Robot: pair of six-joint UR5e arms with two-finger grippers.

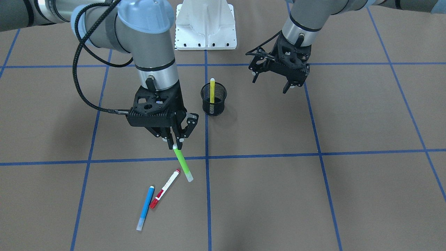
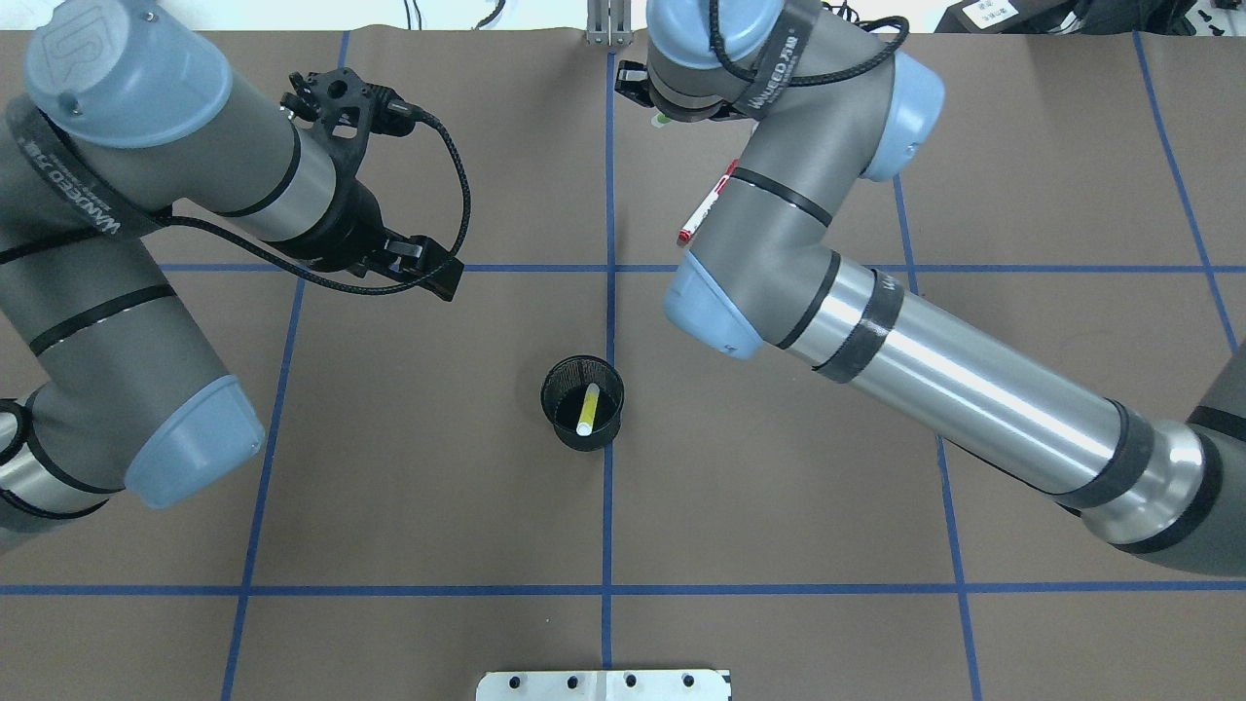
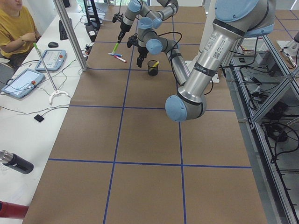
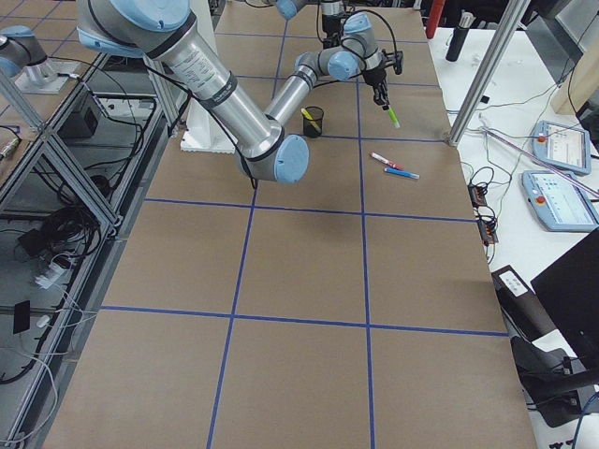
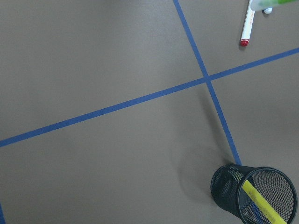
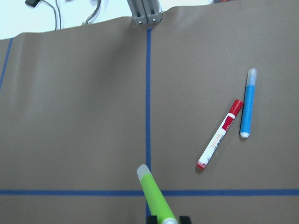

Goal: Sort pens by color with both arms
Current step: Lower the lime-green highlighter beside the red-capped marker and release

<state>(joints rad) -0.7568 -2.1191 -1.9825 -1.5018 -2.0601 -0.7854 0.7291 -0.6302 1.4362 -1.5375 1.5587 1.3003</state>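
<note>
- Bright, even overhead light in all views; table (image 1: 264, 195) uniformly lit, no dim corners.
- Shadows soft and diffuse: faint patch beside black mesh cup (image 5: 254, 193) in left wrist view.
- Glare streak along the silver tube of the right arm (image 2: 973, 389) in overhead view.
- Right wrist view: background beyond far table edge blown out white; green pen (image 6: 156, 200) near lens, slightly soft.
- Side views: things at far end small, low detail.

A: Pens?
B: Light green pen (image 1: 183, 164) hangs tilted, its top end pinched in the right gripper (image 1: 173, 140). Yellow pen (image 1: 212, 90) stands leaning in the mesh cup (image 1: 213, 104). Blue pen (image 1: 145, 207) and red-capped white pen (image 1: 164, 188) lie flat, just beside each other.
A: Other arm?
B: Left gripper (image 1: 271, 82) holds nothing, fingers spread, hanging near the cup.
</note>
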